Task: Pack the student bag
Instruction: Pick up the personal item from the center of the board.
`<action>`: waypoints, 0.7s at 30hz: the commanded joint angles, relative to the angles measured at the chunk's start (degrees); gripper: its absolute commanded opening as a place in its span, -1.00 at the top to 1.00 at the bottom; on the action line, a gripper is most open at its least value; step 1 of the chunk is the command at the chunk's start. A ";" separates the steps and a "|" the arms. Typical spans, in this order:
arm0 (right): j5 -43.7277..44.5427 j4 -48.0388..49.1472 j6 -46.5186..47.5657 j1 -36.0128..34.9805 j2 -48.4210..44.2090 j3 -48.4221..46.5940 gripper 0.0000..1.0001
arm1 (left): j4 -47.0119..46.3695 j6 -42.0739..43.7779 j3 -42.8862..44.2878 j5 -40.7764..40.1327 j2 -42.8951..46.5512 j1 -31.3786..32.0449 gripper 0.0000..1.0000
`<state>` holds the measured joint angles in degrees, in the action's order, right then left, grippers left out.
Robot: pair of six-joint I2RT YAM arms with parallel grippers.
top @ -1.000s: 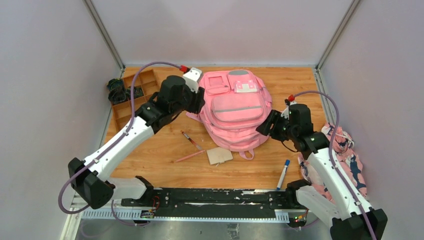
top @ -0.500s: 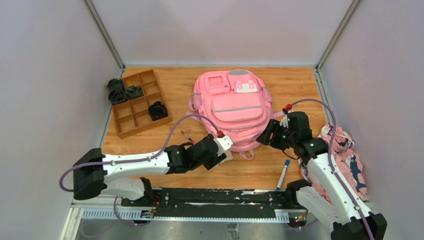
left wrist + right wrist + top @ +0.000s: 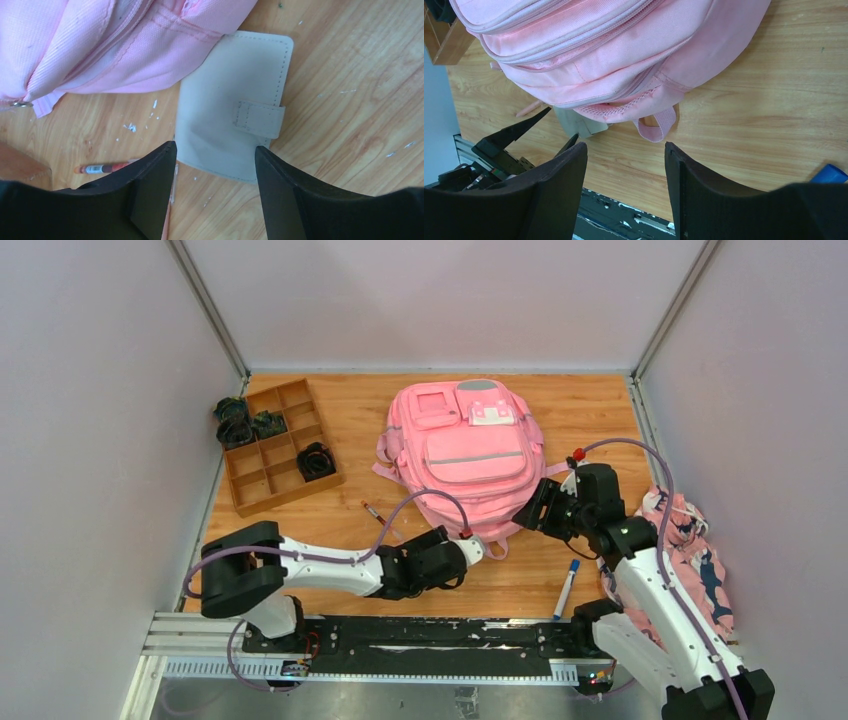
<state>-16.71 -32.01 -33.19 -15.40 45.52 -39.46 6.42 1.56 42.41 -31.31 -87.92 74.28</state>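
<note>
Your left pincer [image 3: 215, 150] hangs open over the grey wallet [image 3: 225, 100] near the surface's front edge. Straddle its narrow width, clear of the student bag [image 3: 100, 45]. Your right pincer [image 3: 624, 147] is open too.

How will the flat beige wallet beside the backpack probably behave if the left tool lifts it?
The wallet looks thin and lies flat, so it is probably light but hard to get under. Its stitched edge and strap tab suggest soft material that may bend. One corner seems tucked under the backpack, so it could catch.
</note>
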 commanded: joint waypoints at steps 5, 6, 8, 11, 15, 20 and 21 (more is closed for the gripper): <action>0.27 -0.33 -0.71 0.46 -0.69 0.18 -0.25 | -0.05 -3.34 3.17 -0.04 -2.91 1.04 -0.30; 0.32 -0.33 -0.80 0.46 -0.77 0.18 -0.25 | 0.54 -4.24 3.20 -0.06 -2.38 1.04 -0.29; 0.36 -0.29 -1.01 0.46 -1.08 0.41 -0.25 | 1.60 -6.05 3.25 0.55 -0.32 1.04 -0.28; 0.30 -0.80 -1.35 0.46 -1.50 0.97 -0.25 | 3.21 -7.46 3.50 3.79 2.85 1.00 -0.31; -4.10 -0.73 -5.80 0.13 -3.70 5.02 -0.25 | 7.05 -10.74 4.04 6.93 7.74 -0.44 -0.33; -6.39 13.74 -22.05 -5.71 -11.57 19.23 -0.31 | 3.81 -17.40 -2.13 13.74 19.74 -10.50 -0.42; -5.95 17.78 -26.04 -7.27 -13.26 22.50 -0.32 | 3.83 -18.44 -2.72 13.27 20.92 -11.87 -0.43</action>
<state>-20.67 -25.89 -44.14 -18.00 37.23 -26.06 11.90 -10.13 43.00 -21.32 -73.84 68.47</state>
